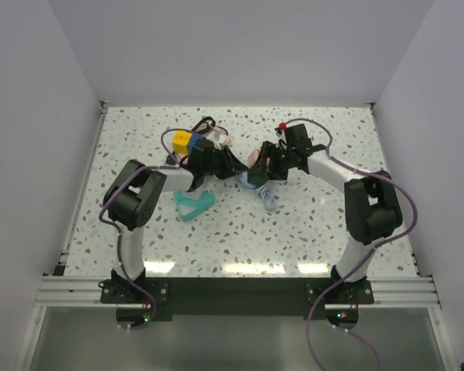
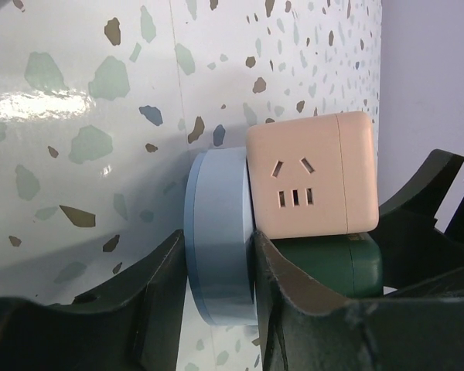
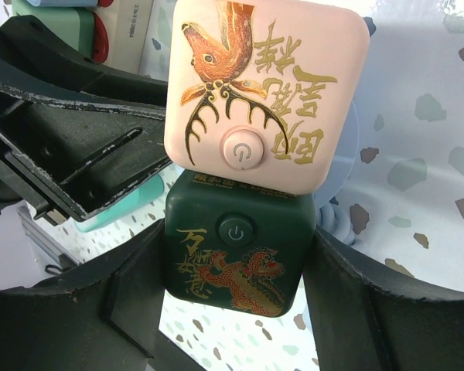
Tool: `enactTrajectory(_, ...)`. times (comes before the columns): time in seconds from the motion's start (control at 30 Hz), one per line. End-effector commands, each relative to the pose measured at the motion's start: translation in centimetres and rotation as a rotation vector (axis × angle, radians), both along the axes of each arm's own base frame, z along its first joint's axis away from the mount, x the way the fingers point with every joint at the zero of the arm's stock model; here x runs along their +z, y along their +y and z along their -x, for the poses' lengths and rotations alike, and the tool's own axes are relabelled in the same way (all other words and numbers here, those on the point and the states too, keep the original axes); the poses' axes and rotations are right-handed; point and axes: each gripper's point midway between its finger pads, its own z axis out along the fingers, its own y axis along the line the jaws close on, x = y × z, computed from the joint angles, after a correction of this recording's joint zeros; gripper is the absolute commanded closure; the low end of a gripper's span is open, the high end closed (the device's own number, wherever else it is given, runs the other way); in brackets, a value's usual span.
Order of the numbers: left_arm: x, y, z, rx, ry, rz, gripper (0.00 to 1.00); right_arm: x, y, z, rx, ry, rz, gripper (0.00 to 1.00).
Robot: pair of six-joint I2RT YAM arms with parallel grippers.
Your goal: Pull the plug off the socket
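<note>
Left tool (image 2: pixel 216 270) is clamping a pale blue disc (image 2: pixel 216 205) beside the pink cube socket (image 2: pixel 309 174) (right tool (image 3: pixel 232 290) is squeezing the adjoining dark green cube (image 3: pixel 209 259)).

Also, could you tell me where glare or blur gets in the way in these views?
Left wrist view: white glare on the terrazzo table at left; pink cube socket and light blue disc sharp. Right wrist view: print on the green cube crisp, table behind bright and softer. Top view: lamp streaks along the table's near edge.
</note>
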Motion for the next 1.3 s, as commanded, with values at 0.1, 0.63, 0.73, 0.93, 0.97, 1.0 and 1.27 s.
enactTrajectory(0.1,-1.4,-0.8,1.3,-0.045,0.014,-0.049,1.00,2.1,0.8,1.4,0.037,0.024,0.023,1.00)
enactTrajectory(0.63,-4.9,5.0,1.3,0.095,0.081,-0.250,1.00,7.4,-4.6,2.5,-0.034,-0.006,0.237,1.00)
enactTrajectory(0.73,-5.1,5.2,1.3,0.096,0.083,-0.252,1.00,7.8,-5.0,2.9,-0.037,0.001,0.192,1.00)
enactTrajectory(0.93,-5.1,5.4,1.0,0.099,0.080,-0.242,1.00,8.7,-5.7,3.0,-0.051,0.039,0.012,1.00)
enactTrajectory(0.97,-5.0,5.4,0.9,0.102,0.079,-0.239,1.00,8.9,-6.2,2.8,-0.067,0.035,0.008,1.00)
enactTrajectory(1.0,-4.9,5.4,1.0,0.099,0.078,-0.235,1.00,8.9,-6.5,2.7,-0.071,0.033,0.013,1.00)
enactTrajectory(1.27,-2.3,3.6,0.9,0.035,0.027,-0.138,1.00,4.9,-21.1,1.4,-0.483,0.103,0.567,1.00)
